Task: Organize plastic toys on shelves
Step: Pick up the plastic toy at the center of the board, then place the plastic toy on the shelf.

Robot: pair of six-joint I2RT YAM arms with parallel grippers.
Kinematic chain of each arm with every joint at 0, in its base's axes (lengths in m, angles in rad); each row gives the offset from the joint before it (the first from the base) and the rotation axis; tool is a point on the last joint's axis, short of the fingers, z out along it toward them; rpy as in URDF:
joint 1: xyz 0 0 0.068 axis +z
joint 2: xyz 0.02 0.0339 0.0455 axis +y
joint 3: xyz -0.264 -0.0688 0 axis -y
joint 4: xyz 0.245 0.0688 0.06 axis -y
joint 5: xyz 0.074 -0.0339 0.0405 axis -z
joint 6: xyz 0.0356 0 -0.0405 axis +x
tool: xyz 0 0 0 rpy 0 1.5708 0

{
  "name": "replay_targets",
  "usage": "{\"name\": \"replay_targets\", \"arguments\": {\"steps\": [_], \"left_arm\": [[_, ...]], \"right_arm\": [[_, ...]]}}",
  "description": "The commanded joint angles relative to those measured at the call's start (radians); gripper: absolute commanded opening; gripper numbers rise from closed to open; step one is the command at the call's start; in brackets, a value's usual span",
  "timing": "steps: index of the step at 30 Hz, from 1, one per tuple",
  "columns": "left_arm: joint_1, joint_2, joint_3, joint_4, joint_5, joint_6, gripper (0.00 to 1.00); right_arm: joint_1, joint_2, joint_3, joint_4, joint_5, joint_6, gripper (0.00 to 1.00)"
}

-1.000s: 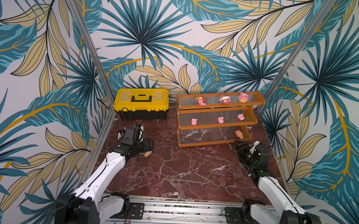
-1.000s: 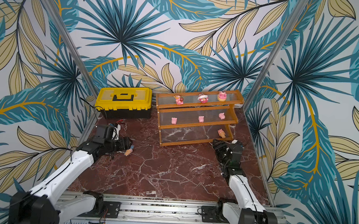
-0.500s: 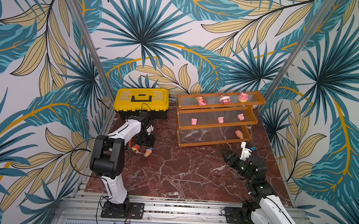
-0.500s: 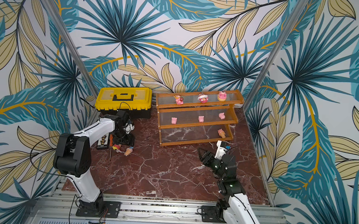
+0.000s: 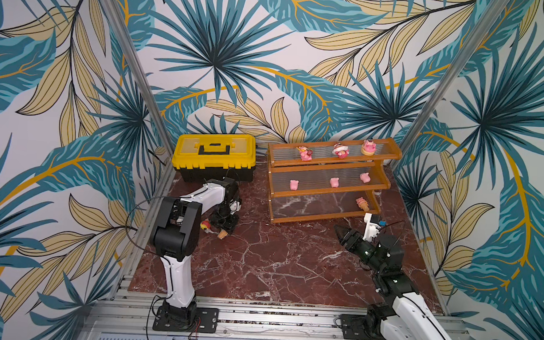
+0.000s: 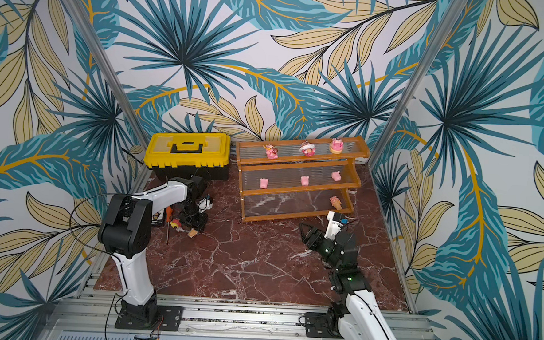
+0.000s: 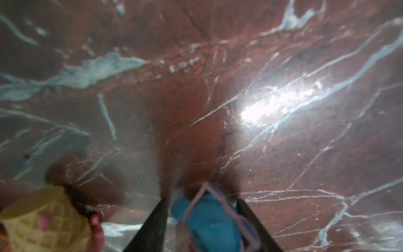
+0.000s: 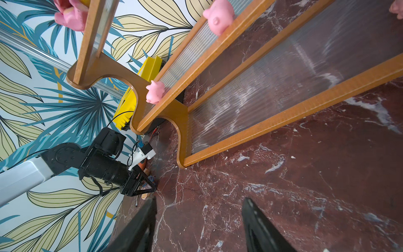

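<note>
The shelves [image 5: 326, 214] [image 6: 293, 217] [image 8: 283, 117] stand at the back right. Three pink characters [image 5: 340, 149] sit on the top tier, three piglets [image 5: 334, 182] [image 8: 156, 93] on the middle tier, and one cone figure [image 5: 362, 203] on the bottom tier. My left gripper [image 5: 229, 226] [image 7: 202, 220] points down at the floor near the toolbox, shut on a blue-topped toy [image 7: 209, 222]. A yellow-red toy [image 5: 204, 226] lies beside it. My right gripper [image 5: 339, 233] [image 8: 198, 218] hangs open and empty before the shelves.
A yellow-and-black toolbox [image 5: 214, 156] stands at the back left, next to the shelves. An orange-handled screwdriver [image 6: 168, 216] and a small black item [image 6: 156, 217] lie by the left wall. Patterned walls close in the red marble floor [image 5: 275, 260] on three sides.
My left arm rose and swung its gripper down over the toys by the toolbox, and its jaws narrowed round the blue-topped toy. The right gripper drew back from the shelves' right end.
</note>
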Motion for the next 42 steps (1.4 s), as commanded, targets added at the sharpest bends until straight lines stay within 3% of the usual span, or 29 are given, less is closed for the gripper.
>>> {"name": "replay_targets", "arguments": {"steps": [1, 3, 6, 11, 14, 16, 18, 21, 25, 30, 37, 42], "left_arm": [[0.002, 0.005, 0.033, -0.003, 0.027, -0.006, 0.41], [0.006, -0.004, 0.030, -0.003, 0.041, -0.021, 0.31], [0.024, -0.061, 0.014, 0.012, 0.077, -0.069, 0.28], [0.072, -0.347, -0.084, 0.129, 0.285, -0.291, 0.23], [0.081, -0.608, -0.251, 0.399, 0.489, -0.607, 0.23], [0.061, -0.787, -0.424, 0.731, 0.558, -0.948, 0.23], [0.005, -0.917, -0.567, 1.049, 0.490, -1.235, 0.23], [-0.106, -1.020, -0.643, 1.198, 0.309, -1.452, 0.22], [-0.236, -1.044, -0.641, 1.226, 0.166, -1.543, 0.22], [-0.335, -1.019, -0.657, 1.320, 0.078, -1.605, 0.22], [-0.389, -0.968, -0.663, 1.388, 0.076, -1.635, 0.22], [-0.401, -0.936, -0.666, 1.429, 0.109, -1.650, 0.22]], "right_arm": [[0.006, 0.001, 0.021, 0.022, -0.026, -0.009, 0.64], [0.007, -0.007, 0.029, 0.012, -0.034, -0.006, 0.63], [0.018, -0.023, 0.052, -0.018, -0.062, -0.017, 0.63], [0.096, -0.054, 0.084, -0.049, -0.102, -0.053, 0.63], [0.212, -0.040, 0.079, 0.015, -0.058, -0.048, 0.63], [0.332, 0.009, 0.085, 0.102, -0.002, -0.041, 0.64], [0.453, 0.089, 0.117, 0.175, 0.062, -0.046, 0.66], [0.621, 0.254, 0.223, 0.279, 0.121, -0.065, 0.71], [0.733, 0.444, 0.352, 0.431, 0.141, -0.018, 0.74], [0.744, 0.523, 0.400, 0.467, 0.181, 0.028, 0.77], [0.742, 0.553, 0.429, 0.486, 0.220, 0.056, 0.73], [0.718, 0.573, 0.466, 0.478, 0.235, 0.058, 0.62]]}}
